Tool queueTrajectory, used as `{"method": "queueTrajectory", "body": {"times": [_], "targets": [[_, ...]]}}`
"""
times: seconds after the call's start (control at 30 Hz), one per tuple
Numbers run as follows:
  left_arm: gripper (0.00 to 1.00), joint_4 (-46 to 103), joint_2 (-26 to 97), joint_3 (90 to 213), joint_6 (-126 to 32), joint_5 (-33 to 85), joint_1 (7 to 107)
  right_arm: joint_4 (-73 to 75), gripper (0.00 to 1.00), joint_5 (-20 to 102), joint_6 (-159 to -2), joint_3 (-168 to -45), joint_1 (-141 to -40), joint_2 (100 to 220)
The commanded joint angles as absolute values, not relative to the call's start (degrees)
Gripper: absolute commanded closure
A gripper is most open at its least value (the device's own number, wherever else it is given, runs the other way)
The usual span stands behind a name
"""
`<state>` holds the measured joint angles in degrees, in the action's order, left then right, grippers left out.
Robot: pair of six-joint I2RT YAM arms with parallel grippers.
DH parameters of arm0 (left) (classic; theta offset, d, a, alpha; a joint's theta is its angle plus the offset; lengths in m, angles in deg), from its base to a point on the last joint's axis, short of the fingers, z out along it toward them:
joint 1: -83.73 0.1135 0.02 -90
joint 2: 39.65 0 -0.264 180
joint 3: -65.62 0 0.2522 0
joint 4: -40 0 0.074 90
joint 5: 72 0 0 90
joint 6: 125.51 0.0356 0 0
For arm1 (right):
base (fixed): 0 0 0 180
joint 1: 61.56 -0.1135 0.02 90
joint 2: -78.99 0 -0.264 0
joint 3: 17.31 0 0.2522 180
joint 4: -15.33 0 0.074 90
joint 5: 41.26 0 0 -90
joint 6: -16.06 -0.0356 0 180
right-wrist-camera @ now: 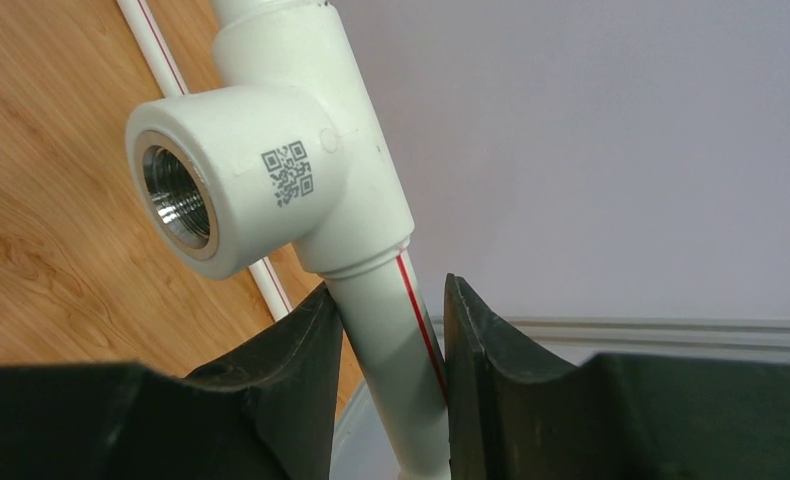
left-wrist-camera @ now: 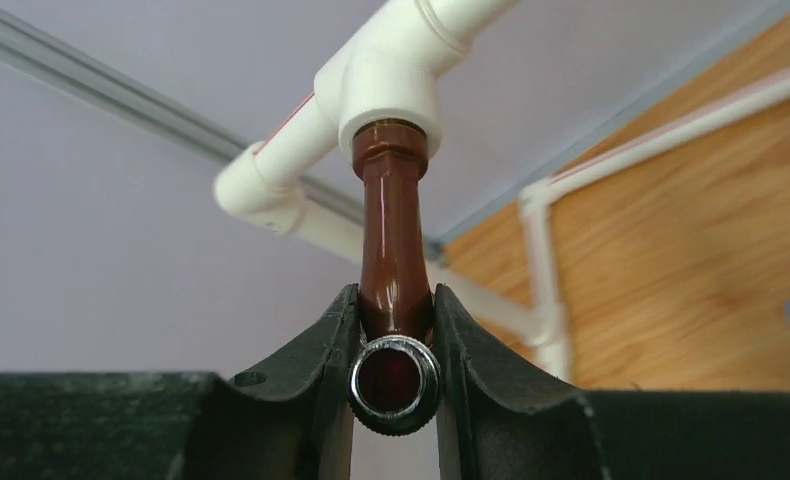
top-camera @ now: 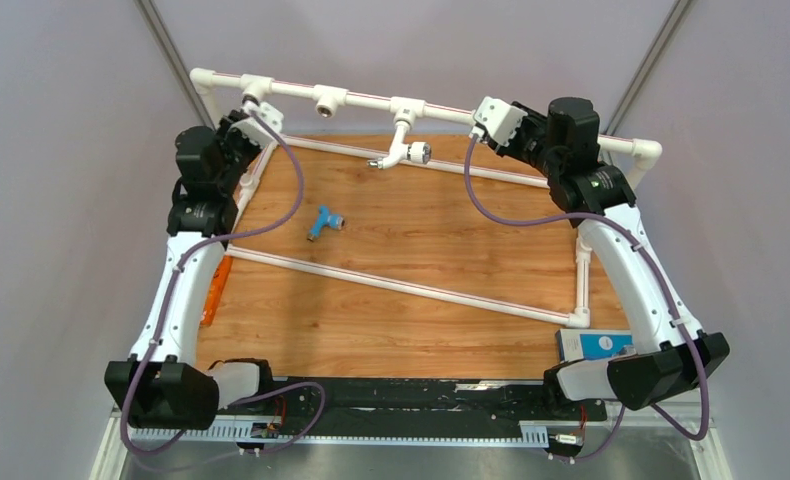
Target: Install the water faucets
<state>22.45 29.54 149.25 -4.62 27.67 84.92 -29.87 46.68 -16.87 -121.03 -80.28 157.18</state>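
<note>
Black left gripper pinches the brown faucet from both sides, just behind its chrome-ringed mouth. The faucet's far end sits in the leftmost tee. Light, hard, glossy plastic like this will likely slip under a twisting grip. The spout sides where the pads sit now look the better hold, and cross-threading seems the risk rather than breakage.

Right gripper is closed around the pipe beside an empty socket, apparently steadying the frame. Both arms reach far forward to the raised back rail, wrists level with it.

One white faucet hangs from the third tee, and a blue faucet lies loose on the table.
</note>
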Motion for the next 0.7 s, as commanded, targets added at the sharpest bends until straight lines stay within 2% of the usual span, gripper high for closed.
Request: {"method": "queueTrajectory", "body": {"times": [0.0, 0.17, 0.2, 0.33, 0.47, 0.53, 0.67], "targets": [[0.77, 8.2, 27.7, 146.5, 40.9, 8.2, 71.4, -33.1, 1.0, 40.2, -26.0, -119.8, -82.1, 159.9], [0.57, 11.9, 27.3, 145.7, 36.6, 8.4, 70.6, -33.1, 1.0, 40.5, -25.9, -119.8, -82.1, 159.5], [0.49, 12.6, 26.7, 146.1, 35.6, 8.9, 70.6, -33.1, 1.0, 40.4, -25.9, -119.8, -82.2, 159.6], [0.31, 14.1, 23.7, 148.7, 26.7, 11.7, 70.6, -33.1, 1.0, 39.9, -26.0, -119.7, -82.2, 159.8], [0.23, 15.4, 20.2, 151.4, 10.7, 17.6, 71.8, -33.1, 1.0, 40.0, -26.0, -119.6, -82.1, 159.7], [0.23, 16.7, 18.5, 152.2, -0.1, 20.8, 73.3, -33.1, 1.0, 40.0, -26.0, -119.6, -82.1, 159.6], [0.22, 19.7, 15.6, 154.3, -25.2, 20.0, 74.9, -33.2, 1.0, 39.9, -26.0, -119.6, -82.1, 159.9]]}}
